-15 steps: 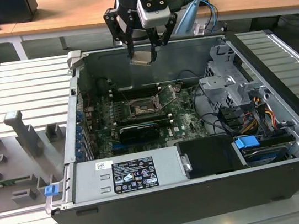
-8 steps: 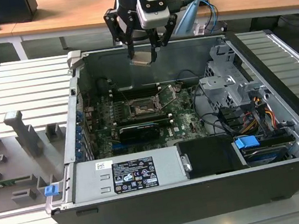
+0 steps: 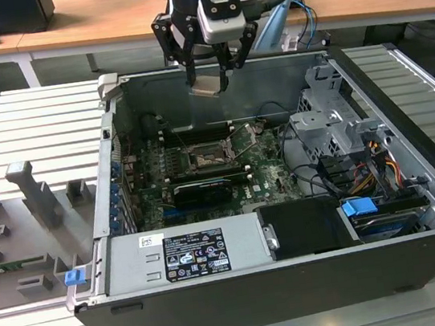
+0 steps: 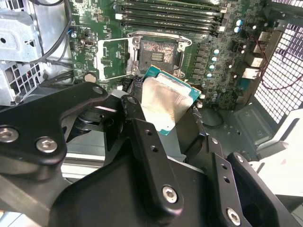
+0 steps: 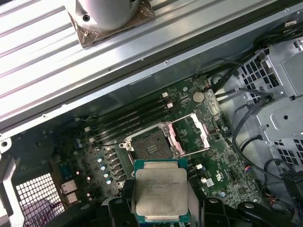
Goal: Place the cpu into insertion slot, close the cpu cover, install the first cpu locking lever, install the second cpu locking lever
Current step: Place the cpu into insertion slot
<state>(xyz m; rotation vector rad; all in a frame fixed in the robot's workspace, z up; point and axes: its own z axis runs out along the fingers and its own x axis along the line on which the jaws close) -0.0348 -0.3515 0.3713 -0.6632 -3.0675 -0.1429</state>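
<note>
The gripper point(image 3: 208, 76) is clenched on the cpu point(image 5: 161, 195), pinching opposite edges and leaving its flat, pale metal face bare. It hangs well above the insertion slot point(image 5: 150, 145), a dark square socket with a silver rim set in the green motherboard point(image 5: 102, 177). The cpu cover point(image 5: 191, 135), a thin silver frame with a large cut-out, lies swung open just beside the insertion slot, so the socket looks uncovered for seating.

ribbed silver aluminium bench top point(image 3: 26, 125). open black metal computer case point(image 3: 301, 297) lies on its side on the ribs. grey moulded fixture tray with upright blocks point(image 3: 33, 209) sits just beside it, at the exterior view's left. small blue plastic clip point(image 3: 73, 276) at the case corner. in the first wrist view, round silver column on a brown plate point(image 5: 106, 12) stands on the ribs.
</note>
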